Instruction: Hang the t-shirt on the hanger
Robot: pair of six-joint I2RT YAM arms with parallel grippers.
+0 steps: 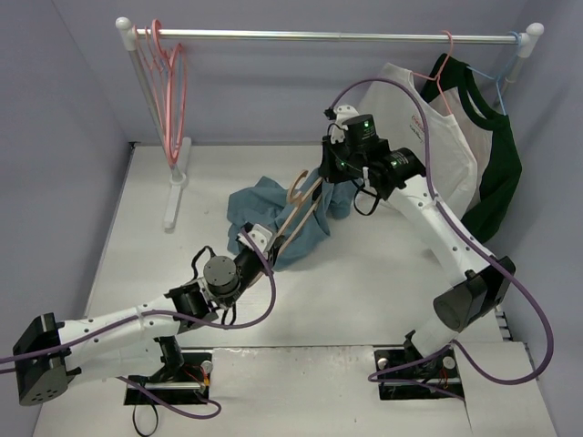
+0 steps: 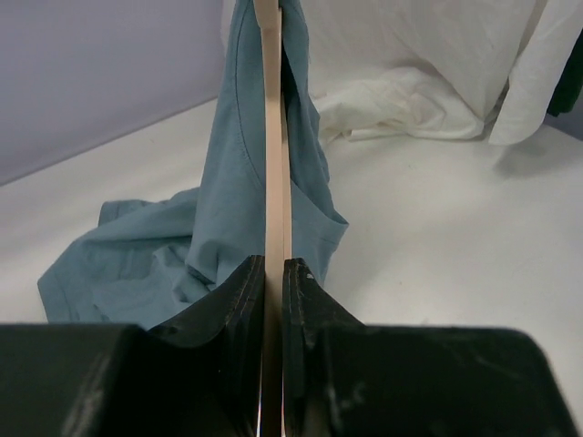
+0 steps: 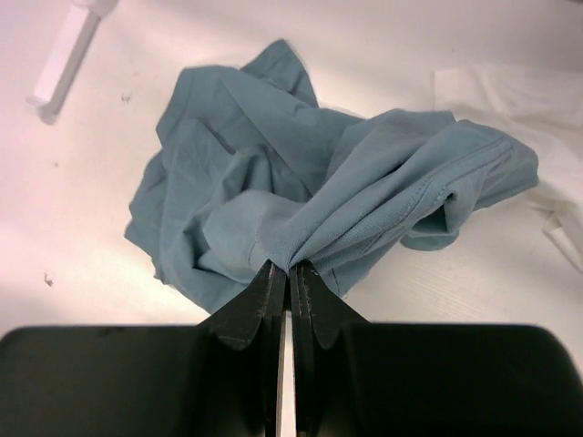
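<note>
**Item 1: t-shirt (image 1: 264,211).** Teal-blue cloth with no print.
- Location: heaped on the desk (image 1: 383,282) between the two arms. One bunch is raised off the heap, and some cloth hangs close along the hanger.
- Handling (judged): light, soft and limp, with no shape of its own, so any unsupported part will slump. It is not fragile. A thin pinch of a single layer may slip.
- Where to hold: best at a doubled edge such as the collar, a shoulder seam or a hem.
- Grip now: the right tool (image 3: 291,273) has its jaws together on a gathered fold. I cannot tell which part of the garment that fold is.

**Item 2: hanger (image 1: 293,217).** Thin and tan, with a hook of the same colour.
- Location: tilted above the heap, hook toward the far side.
- Handling (judged): stiff and light. It looks smooth, so it is likely to pivot in a narrow grip.
- Where to hold: best low on one arm, leaving the hook and the other shoulder free to enter the neck opening.
- Grip now: the left tool (image 2: 273,273) is clamped edge-on across its slim bar.
</note>
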